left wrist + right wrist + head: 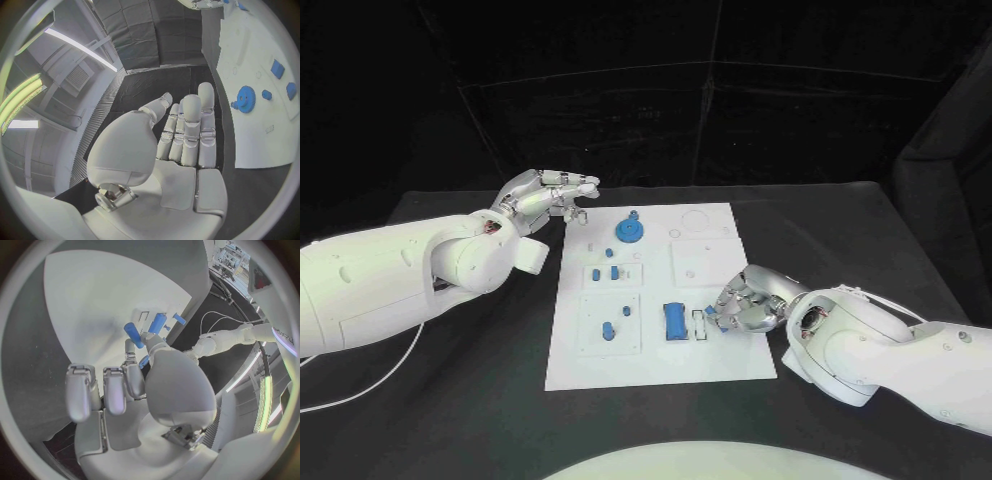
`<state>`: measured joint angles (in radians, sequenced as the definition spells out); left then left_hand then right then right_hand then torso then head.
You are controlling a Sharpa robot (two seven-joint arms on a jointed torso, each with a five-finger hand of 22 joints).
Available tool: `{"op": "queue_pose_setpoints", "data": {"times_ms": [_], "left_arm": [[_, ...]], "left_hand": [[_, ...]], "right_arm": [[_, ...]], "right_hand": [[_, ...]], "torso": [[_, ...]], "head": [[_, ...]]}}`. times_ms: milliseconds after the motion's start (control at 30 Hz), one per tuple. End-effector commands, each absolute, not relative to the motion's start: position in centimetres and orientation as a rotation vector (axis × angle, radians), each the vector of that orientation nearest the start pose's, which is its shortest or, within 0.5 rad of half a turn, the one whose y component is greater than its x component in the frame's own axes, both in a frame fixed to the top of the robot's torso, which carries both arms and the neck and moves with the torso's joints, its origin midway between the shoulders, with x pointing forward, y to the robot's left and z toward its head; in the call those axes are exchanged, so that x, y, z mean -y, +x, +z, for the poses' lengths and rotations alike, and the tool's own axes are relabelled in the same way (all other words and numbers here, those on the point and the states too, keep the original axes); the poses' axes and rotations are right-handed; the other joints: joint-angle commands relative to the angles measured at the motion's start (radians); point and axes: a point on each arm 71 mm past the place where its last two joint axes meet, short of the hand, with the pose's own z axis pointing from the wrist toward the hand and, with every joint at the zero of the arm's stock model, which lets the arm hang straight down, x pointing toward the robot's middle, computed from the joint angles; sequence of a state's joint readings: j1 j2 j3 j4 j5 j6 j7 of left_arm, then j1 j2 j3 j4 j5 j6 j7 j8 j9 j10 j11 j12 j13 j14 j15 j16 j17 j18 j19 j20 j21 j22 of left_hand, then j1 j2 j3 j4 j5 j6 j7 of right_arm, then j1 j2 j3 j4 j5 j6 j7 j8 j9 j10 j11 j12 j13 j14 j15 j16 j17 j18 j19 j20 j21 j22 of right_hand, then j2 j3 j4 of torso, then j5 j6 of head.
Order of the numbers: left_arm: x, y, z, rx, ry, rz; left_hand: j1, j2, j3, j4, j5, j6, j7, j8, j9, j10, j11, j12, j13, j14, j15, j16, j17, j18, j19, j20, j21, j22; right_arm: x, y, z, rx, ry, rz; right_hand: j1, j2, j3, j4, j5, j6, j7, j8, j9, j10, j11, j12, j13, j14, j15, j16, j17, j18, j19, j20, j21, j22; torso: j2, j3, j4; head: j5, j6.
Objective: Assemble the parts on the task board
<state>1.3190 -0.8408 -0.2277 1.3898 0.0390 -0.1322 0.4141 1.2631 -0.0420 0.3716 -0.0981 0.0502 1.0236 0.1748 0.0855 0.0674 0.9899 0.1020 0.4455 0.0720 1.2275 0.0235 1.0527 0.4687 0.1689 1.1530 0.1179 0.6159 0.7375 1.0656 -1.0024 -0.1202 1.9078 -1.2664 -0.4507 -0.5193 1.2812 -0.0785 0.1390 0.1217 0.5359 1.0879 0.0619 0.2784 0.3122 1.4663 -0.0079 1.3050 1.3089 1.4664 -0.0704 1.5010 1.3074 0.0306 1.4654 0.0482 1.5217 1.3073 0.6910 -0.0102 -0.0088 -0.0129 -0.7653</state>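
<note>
One blue part point(702, 321) pinched in right robot hand point(744, 305).

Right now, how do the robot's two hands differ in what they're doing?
The left hand is off the task board's far left corner with fingers apart, holding nothing; the right hand is over the board's right side with fingers curled. The left hand touches no part; the right hand's fingertips are at a long blue part, though whether it grips the part is unclear. The blue gear lies near the left hand. Both are silver hands on white arms.
</note>
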Motion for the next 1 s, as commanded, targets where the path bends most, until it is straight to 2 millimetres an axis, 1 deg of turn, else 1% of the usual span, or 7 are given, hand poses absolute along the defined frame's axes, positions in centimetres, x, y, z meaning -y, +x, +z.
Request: {"op": "queue_pose_setpoints", "data": {"times_ms": [33,200,433,533,833,967,1000], "left_arm": [[-24.3,50.7,-19.0,-1.519,-1.06,-1.552],[-24.2,50.7,-19.0,-1.523,-1.057,-1.562],[-24.2,50.7,-19.0,-1.525,-1.055,-1.568],[-24.1,50.7,-19.0,-1.525,-1.055,-1.568],[-24.1,50.7,-19.0,-1.526,-1.055,-1.57],[-24.1,50.7,-19.0,-1.527,-1.055,-1.57],[-24.1,50.7,-19.0,-1.527,-1.055,-1.57]], "left_hand": [[0.005,0.002,-0.005,-0.001,0.005,-0.008,-0.002,-0.002,0.0,-0.009,0.001,0.004,-0.001,-0.007,-0.003,-0.003,-0.001,0.014,0.004,0.004,-0.007,-0.002],[0.007,0.002,-0.006,-0.002,0.005,-0.008,-0.002,-0.002,0.0,-0.01,0.001,0.004,-0.001,-0.008,-0.003,-0.004,-0.004,0.014,0.004,0.004,-0.007,-0.002],[0.007,0.001,-0.007,-0.002,0.005,-0.009,-0.002,-0.002,0.0,-0.011,0.002,0.004,-0.002,-0.008,-0.003,-0.004,-0.005,0.014,0.004,0.004,-0.008,-0.002],[0.007,0.001,-0.007,-0.002,0.005,-0.009,-0.002,-0.002,0.0,-0.011,0.002,0.004,-0.002,-0.008,-0.003,-0.004,-0.005,0.014,0.004,0.004,-0.008,-0.002],[0.007,0.001,-0.007,-0.002,0.005,-0.009,-0.002,-0.002,0.0,-0.011,0.002,0.004,-0.002,-0.008,-0.003,-0.004,-0.005,0.014,0.004,0.004,-0.008,-0.002],[0.007,0.001,-0.007,-0.002,0.005,-0.009,-0.002,-0.002,0.0,-0.011,0.002,0.004,-0.002,-0.008,-0.003,-0.004,-0.005,0.014,0.004,0.004,-0.008,-0.002],[0.007,0.001,-0.007,-0.002,0.005,-0.009,-0.002,-0.002,0.0,-0.011,0.002,0.004,-0.002,-0.008,-0.003,-0.004,-0.005,0.014,0.004,0.004,-0.008,-0.002]], "right_arm": [[19.2,37.3,-24.7,-2.048,0.346,0.552],[18.7,37.4,-24.8,-2.046,0.37,0.553],[18.2,37.6,-24.9,-2.048,0.386,0.556],[18.1,37.6,-25.0,-2.049,0.388,0.556],[17.8,37.8,-25.2,-2.063,0.384,0.547],[17.7,37.8,-25.3,-2.065,0.382,0.542],[17.7,37.9,-25.3,-2.065,0.381,0.542]], "right_hand": [[-0.017,-0.001,0.003,0.01,-0.004,0.017,-0.006,0.005,0.005,0.012,-0.012,0.006,0.081,0.085,-0.008,0.005,0.17,-0.016,0.069,-0.011,0.005,0.226],[-0.025,-0.001,0.005,0.016,-0.006,0.024,-0.01,0.007,0.009,0.015,-0.015,0.009,0.084,0.085,-0.011,0.006,0.173,-0.016,0.07,-0.013,0.006,0.227],[-0.03,0.0,0.008,0.02,-0.006,0.032,-0.014,0.01,0.013,0.018,-0.018,0.012,0.086,0.086,-0.013,0.007,0.174,-0.017,0.071,-0.015,0.008,0.228],[-0.036,-0.001,0.01,0.024,-0.006,0.038,-0.016,0.013,0.016,0.02,-0.021,0.013,0.088,0.086,-0.015,0.009,0.176,-0.017,0.072,-0.017,0.009,0.229],[-0.053,-0.001,0.012,0.037,-0.012,0.053,-0.024,0.022,0.026,0.023,-0.027,0.013,0.089,0.087,-0.021,0.011,0.179,-0.018,0.074,-0.022,0.012,0.232],[-0.057,-0.002,0.013,0.039,-0.016,0.056,-0.027,0.025,0.03,0.024,-0.029,0.013,0.089,0.087,-0.022,0.011,0.179,-0.018,0.074,-0.024,0.012,0.232],[-0.057,-0.002,0.013,0.039,-0.017,0.056,-0.027,0.025,0.03,0.024,-0.029,0.013,0.089,0.087,-0.022,0.011,0.179,-0.018,0.074,-0.024,0.012,0.232]], "torso": [[0.0,-0.0004,0.0006],[0.0,0.0006,-0.0014],[0.0,-0.0001,-0.0008],[0.0,0.0005,-0.0005],[0.0,0.0001,-0.0003],[0.0,-0.0001,-0.0014],[0.0,0.0005,-0.002]], "head": [[0.0,0.001],[0.001,0.001],[0.003,0.001],[0.005,0.001],[0.005,-0.001],[0.005,-0.002],[0.006,-0.002]]}}
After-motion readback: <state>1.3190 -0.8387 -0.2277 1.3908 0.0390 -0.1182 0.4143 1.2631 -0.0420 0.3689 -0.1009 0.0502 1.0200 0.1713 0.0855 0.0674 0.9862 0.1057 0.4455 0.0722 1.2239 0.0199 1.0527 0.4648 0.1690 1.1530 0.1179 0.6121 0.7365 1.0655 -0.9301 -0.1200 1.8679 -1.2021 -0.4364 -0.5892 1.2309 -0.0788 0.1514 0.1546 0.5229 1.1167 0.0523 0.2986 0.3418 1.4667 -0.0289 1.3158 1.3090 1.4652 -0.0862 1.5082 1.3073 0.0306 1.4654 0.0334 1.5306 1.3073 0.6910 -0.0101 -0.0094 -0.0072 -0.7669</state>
